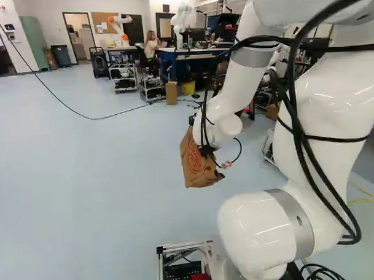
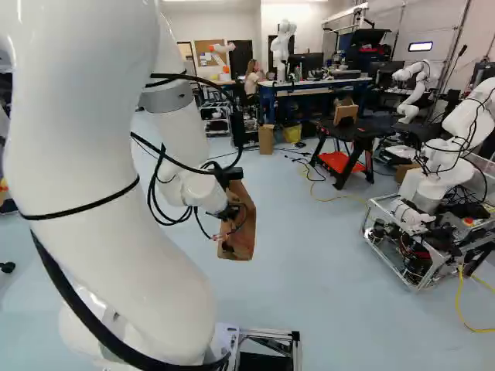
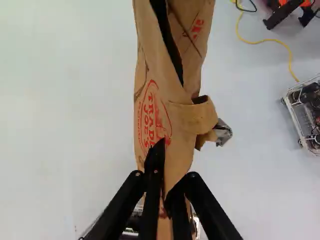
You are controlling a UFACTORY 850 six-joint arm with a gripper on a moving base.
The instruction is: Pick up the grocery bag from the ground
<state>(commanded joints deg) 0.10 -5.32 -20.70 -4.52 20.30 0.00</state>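
In the right base view my gripper [image 2: 230, 210] is at the low end of the arm, up against the brown paper grocery bag [image 2: 243, 232]. The same bag [image 1: 194, 161] shows in the left base view, partly behind the wrist, and appears to hang above the floor. Seen from the wrist, my gripper [image 3: 167, 192] is shut on the bag's creased paper [image 3: 150, 117], which is pinched between both black fingers. The crumpled bag with red print stretches out ahead of them, with a folded flap at its side. The fingertips are partly hidden by paper.
Another robot [image 2: 464, 147] stands on a metal-framed cart [image 2: 402, 251] at the right of the right base view. A black table with a red shelf [image 2: 340, 161], a cardboard box [image 2: 266, 139] and blue workbenches stand farther off. Yellow cable [image 2: 462, 301] lies on the floor.
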